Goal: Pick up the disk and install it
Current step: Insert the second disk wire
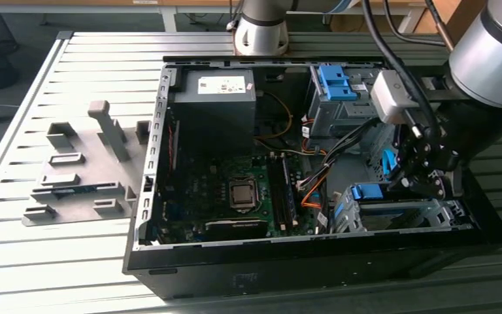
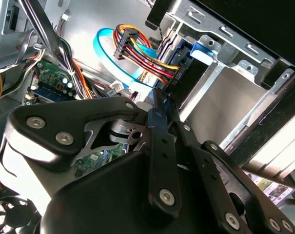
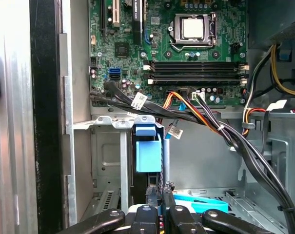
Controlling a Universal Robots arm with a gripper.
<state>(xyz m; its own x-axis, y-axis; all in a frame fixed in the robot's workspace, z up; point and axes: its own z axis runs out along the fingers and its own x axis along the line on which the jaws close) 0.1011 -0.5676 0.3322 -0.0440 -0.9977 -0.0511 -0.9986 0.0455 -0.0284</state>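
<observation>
Disk being set into the drive cage of the open computer case

The disk (image 3: 147, 151) is seen edge-on in the drive cage (image 3: 108, 161), directly beyond the tool (image 3: 159, 207), its long axis in line with the fingers. The tool appears pressed onto the disk's near edge; the cage sits at the case's (image 1: 321, 252) corner.
</observation>
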